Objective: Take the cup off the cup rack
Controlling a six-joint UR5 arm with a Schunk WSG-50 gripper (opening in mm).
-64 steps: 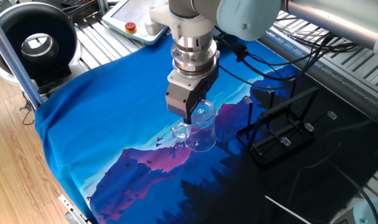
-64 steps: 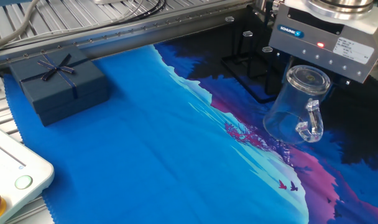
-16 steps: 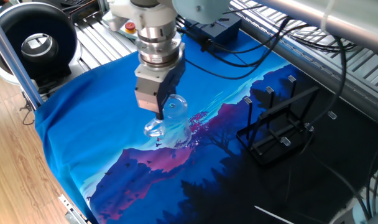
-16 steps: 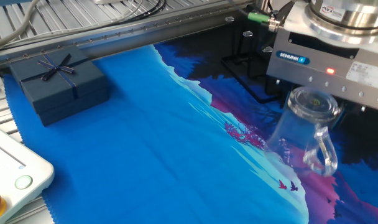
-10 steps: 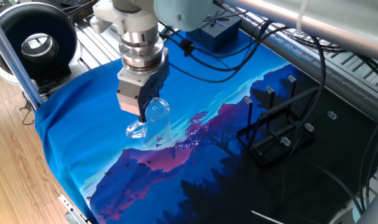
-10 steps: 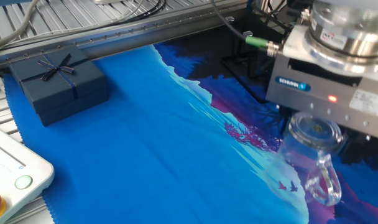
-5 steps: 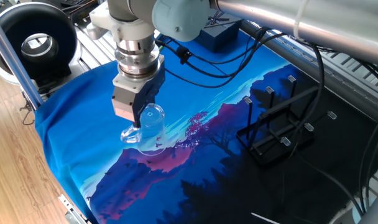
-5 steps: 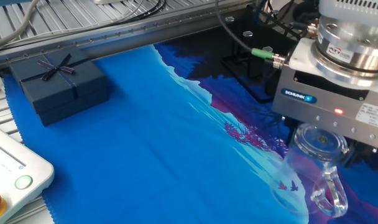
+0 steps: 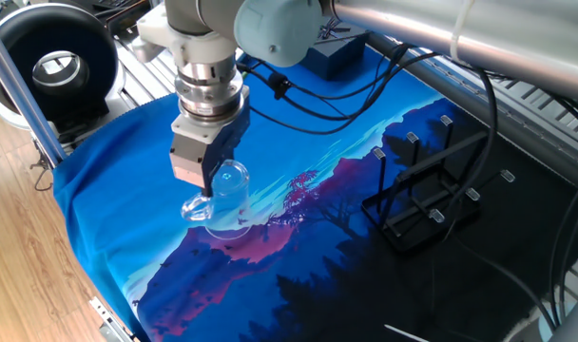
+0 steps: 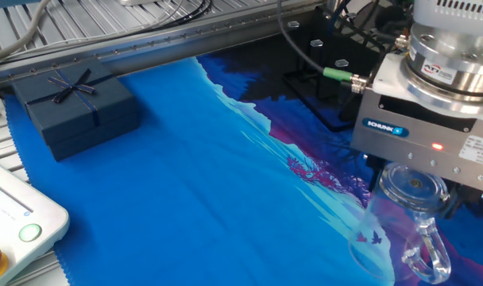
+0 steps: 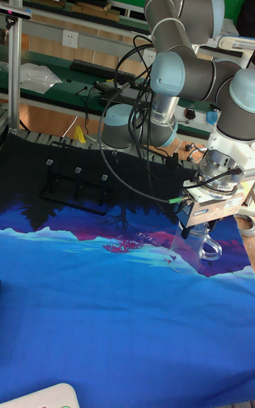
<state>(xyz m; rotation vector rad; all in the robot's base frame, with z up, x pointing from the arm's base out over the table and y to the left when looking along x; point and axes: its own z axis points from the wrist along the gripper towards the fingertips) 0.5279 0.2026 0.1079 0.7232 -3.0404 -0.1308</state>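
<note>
Here the gripper (image 9: 211, 182) is clamped on the cup (image 9: 226, 197), mouth down and tilted, its rim at or just above the blue cloth (image 9: 127, 190), handle toward the near left. The rack (image 9: 427, 195) stands well apart to the right, pegs bare.

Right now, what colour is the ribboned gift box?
Dark blue gift box, with a matching ribbon bow; the other fixed view shows it best.
</note>
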